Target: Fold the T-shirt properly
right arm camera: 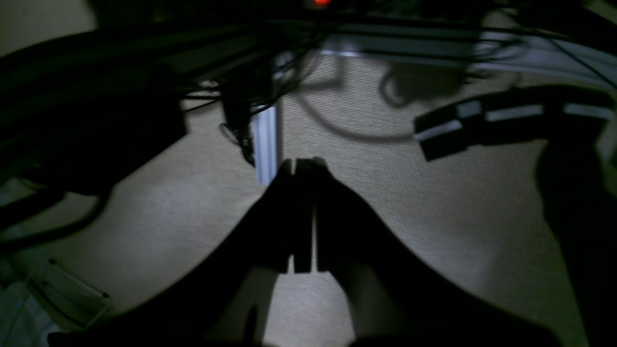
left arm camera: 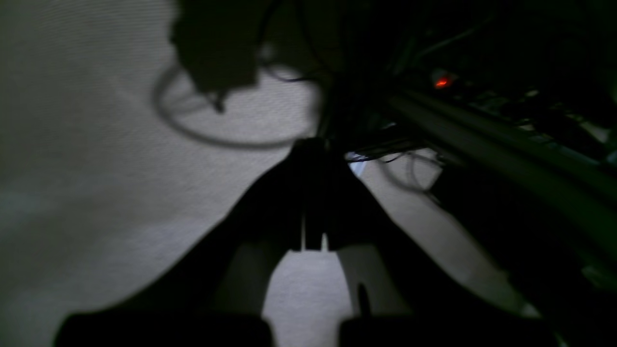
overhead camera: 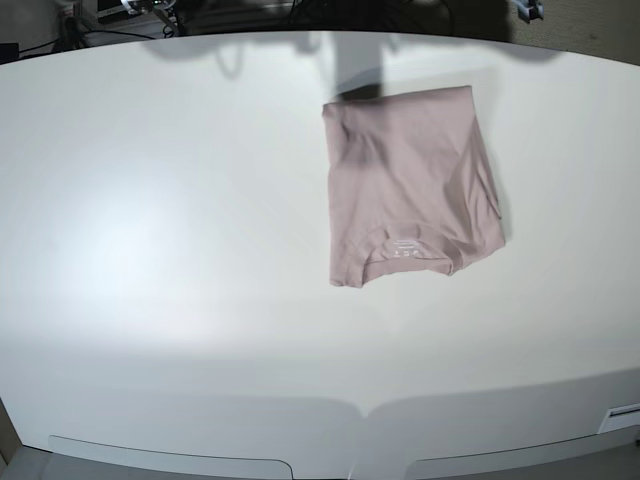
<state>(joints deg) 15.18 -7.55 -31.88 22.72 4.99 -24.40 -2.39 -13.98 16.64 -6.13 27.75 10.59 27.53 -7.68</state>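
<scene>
The pink-mauve T-shirt [overhead camera: 410, 180] lies folded into a rough rectangle on the white table [overhead camera: 180, 200], right of centre towards the far edge. Its neck and pale label [overhead camera: 405, 247] face the near side. Neither arm shows in the base view. My left gripper [left arm camera: 313, 144] is a dark silhouette, shut and empty, over grey carpet [left arm camera: 96, 168]. My right gripper [right arm camera: 303, 166] is also shut and empty over carpet [right arm camera: 434, 202]. The shirt shows in neither wrist view.
Both wrist views are dim and look at the floor by the table frame. There are a metal rail [left arm camera: 482, 140], a loop of cable [left arm camera: 217, 140], an upright aluminium post [right arm camera: 266, 144] and a black part with white stripes [right arm camera: 506, 115].
</scene>
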